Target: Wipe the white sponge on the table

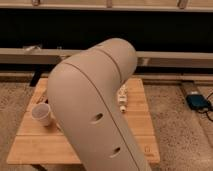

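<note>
The low wooden plank table (142, 125) stands in the middle of the camera view, with a small dark logo (146, 148) near its front right corner. My arm's big beige link (95, 110) fills the centre and covers most of the tabletop. The white sponge is hidden behind it. My gripper is out of sight behind the arm.
A white paper cup (41, 114) stands on the table's left side, close to the arm. A slim white bottle (121, 97) lies on the table right of the arm. A blue device with a cable (198, 102) lies on the floor at the right. A long low ledge (170, 57) runs behind the table.
</note>
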`<state>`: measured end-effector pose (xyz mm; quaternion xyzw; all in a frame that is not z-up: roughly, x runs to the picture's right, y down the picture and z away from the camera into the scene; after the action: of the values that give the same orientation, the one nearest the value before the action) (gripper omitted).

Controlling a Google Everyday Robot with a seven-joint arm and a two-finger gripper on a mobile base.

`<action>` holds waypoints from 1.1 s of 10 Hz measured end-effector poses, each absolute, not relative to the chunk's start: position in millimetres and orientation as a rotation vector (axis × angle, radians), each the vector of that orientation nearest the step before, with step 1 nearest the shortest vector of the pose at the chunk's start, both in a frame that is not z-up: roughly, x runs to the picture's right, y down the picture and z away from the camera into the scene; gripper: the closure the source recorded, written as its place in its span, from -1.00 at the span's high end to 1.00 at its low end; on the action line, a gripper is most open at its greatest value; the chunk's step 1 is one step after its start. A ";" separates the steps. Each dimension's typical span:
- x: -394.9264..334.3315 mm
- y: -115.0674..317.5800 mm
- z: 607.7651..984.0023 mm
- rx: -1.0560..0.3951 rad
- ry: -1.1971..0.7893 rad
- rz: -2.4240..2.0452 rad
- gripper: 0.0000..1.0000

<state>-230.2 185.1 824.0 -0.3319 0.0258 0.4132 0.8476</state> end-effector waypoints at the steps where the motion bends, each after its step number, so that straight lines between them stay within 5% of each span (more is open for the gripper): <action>1: -229.1 180.1 828.7 -0.693 0.065 0.878 -1.00; 11: -214.0 155.9 833.6 -0.907 -0.037 0.717 -1.00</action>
<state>-214.0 155.9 833.6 -0.4288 -0.0175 0.3390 0.8372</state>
